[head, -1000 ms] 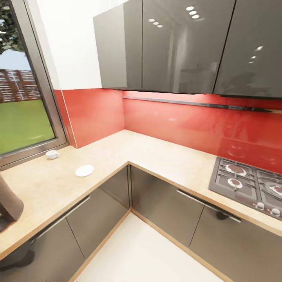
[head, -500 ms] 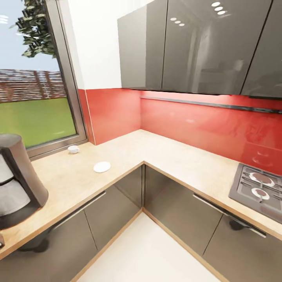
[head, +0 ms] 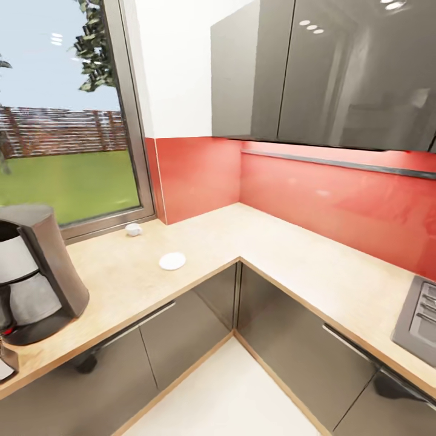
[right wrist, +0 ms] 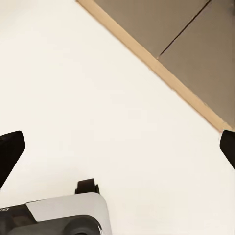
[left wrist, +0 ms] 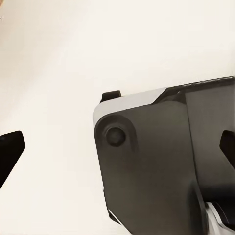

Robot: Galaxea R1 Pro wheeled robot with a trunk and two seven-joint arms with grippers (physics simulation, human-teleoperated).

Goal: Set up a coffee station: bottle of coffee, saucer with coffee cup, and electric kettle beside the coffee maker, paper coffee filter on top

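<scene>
Ahead, I see an L-shaped bench (head: 284, 254) of pale, matte wood-look laminate. At its left end the coffee maker (head: 33, 269) stands upright, a dark tapered body with its long axis vertical. To the right of the coffee maker, a flat round white saucer (head: 172, 261) lies on the bench, and a small white coffee cup (head: 133, 229) sits by the sill. Both my left end effector (left wrist: 117, 149) and right end effector (right wrist: 117, 149) hang spread wide over the glossy cream floor (right wrist: 98, 88).
</scene>
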